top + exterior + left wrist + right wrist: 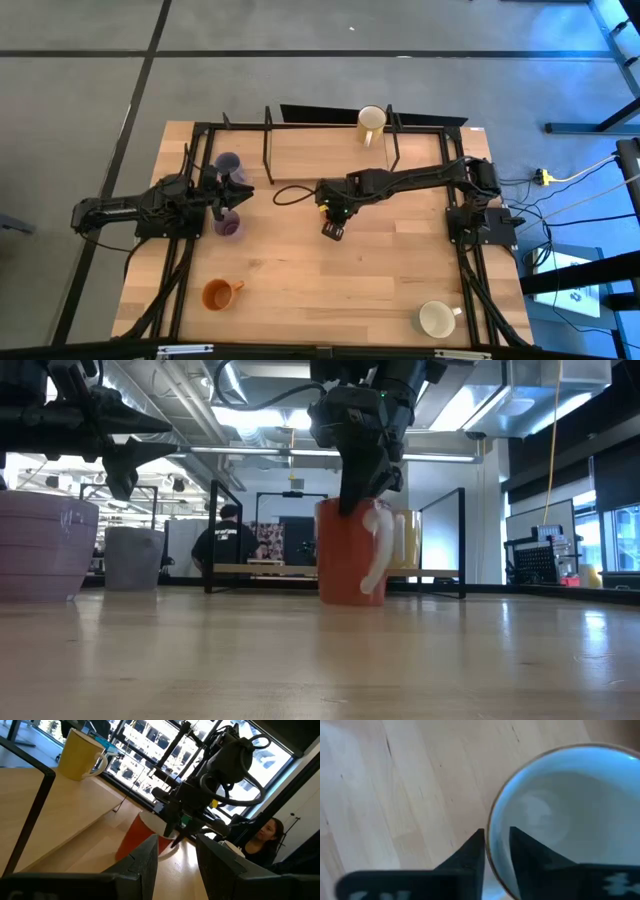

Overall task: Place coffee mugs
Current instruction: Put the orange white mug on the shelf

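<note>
A mug (345, 555), red-orange outside and white inside with a white handle, stands near the table's middle (333, 228). My right gripper (496, 837) comes down on it from above and is part open at its rim. My left gripper (177, 855) is open near the left edge and touches nothing. It sits between two lavender mugs (228, 165) (228, 222) that stand on the table. A yellow mug (371, 124) stands at the far edge, an orange mug (220, 293) at near left and a cream mug (437, 318) at near right. My right gripper straddles the red-orange mug's rim (493, 817), with one finger (522, 847) inside the cup and the other finger (470, 850) outside the wall. The fingers come from above, pointing down. The mug is upright, and its base looks to be on the table (345, 600).
Black upright frame dividers (267, 150) (395, 148) stand along the table's far side. A black cable loop (290, 192) lies between the arms. People show in the room beyond (225, 545) (265, 837). Bare wood lies in the table's near middle (330, 300).
</note>
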`<state>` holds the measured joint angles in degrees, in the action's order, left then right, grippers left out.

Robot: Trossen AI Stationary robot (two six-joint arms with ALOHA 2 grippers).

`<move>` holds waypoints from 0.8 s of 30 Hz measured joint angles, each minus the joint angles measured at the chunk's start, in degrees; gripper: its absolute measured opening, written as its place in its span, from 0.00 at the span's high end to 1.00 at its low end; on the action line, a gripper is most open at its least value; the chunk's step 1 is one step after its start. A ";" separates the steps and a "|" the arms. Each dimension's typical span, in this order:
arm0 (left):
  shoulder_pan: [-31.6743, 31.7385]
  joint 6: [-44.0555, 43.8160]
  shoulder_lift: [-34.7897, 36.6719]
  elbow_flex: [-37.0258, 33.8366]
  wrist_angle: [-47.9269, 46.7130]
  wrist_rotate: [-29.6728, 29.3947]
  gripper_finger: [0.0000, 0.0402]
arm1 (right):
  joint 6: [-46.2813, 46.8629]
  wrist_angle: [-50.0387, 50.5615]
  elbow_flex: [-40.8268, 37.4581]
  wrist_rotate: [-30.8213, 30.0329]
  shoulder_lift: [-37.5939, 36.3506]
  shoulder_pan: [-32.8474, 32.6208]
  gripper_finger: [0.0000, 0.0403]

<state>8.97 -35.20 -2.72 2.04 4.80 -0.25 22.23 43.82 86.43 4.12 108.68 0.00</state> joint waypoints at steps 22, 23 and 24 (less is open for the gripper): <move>0.00 2.91 0.00 -0.01 -0.02 3.51 0.69 | 31.02 16.62 4.87 -23.36 -8.19 -15.62 0.57; 0.00 2.91 0.00 -0.02 -0.06 4.51 0.69 | 34.03 15.88 3.68 -24.69 -8.20 -16.68 0.55; 0.00 2.91 0.00 0.00 -0.07 5.28 0.69 | 37.07 15.58 2.46 -25.99 -8.20 -17.82 0.53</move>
<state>8.97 -32.29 -2.72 2.04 4.73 5.03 59.30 59.40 88.89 -21.87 100.49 -17.82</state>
